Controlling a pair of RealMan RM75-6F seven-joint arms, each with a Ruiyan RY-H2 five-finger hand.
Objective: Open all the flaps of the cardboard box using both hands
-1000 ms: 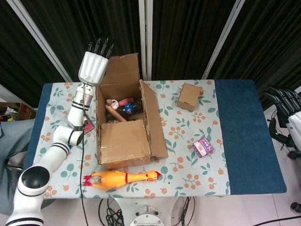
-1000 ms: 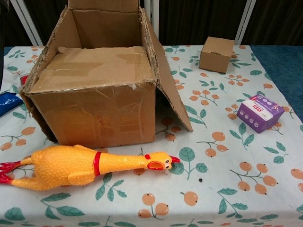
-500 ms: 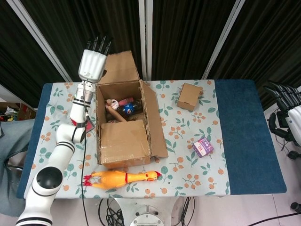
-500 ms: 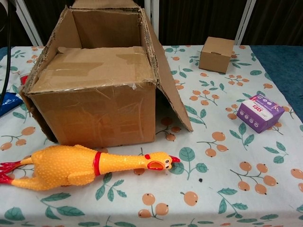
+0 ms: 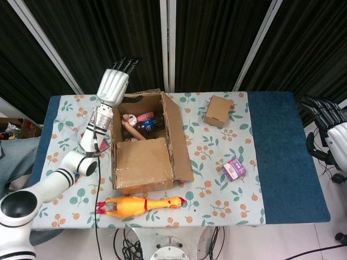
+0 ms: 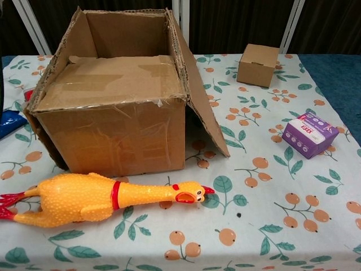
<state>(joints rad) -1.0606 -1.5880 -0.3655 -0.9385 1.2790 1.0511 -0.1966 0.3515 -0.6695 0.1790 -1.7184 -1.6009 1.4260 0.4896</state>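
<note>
The cardboard box [image 5: 143, 142] [image 6: 113, 130] stands on the left half of the table. Its near flap [image 5: 143, 161] [image 6: 113, 79] lies flat over the front half. The right flap [image 5: 182, 140] [image 6: 203, 107] hangs open down the side. The far flap has tipped back behind the far rim [image 5: 142, 95] and barely shows. My left hand [image 5: 113, 86] hovers at the far left corner with fingers straight and apart, holding nothing. My right hand [image 5: 331, 122] hangs beyond the table's right edge, empty, fingers loosely spread. Neither hand appears in the chest view.
A yellow rubber chicken [image 5: 142, 205] [image 6: 96, 197] lies before the box. A small closed carton [image 5: 218, 111] [image 6: 258, 65] and a purple packet [image 5: 233, 169] [image 6: 310, 134] sit to the right. A bottle [image 5: 149, 124] and toys lie inside the box. A blue cloth strip [image 5: 282, 157] covers the table's right end.
The far flap, upright a second ago, has folded back behind the box. My left hand swung slightly back and to the right over that corner. The right hand barely shifted.
</note>
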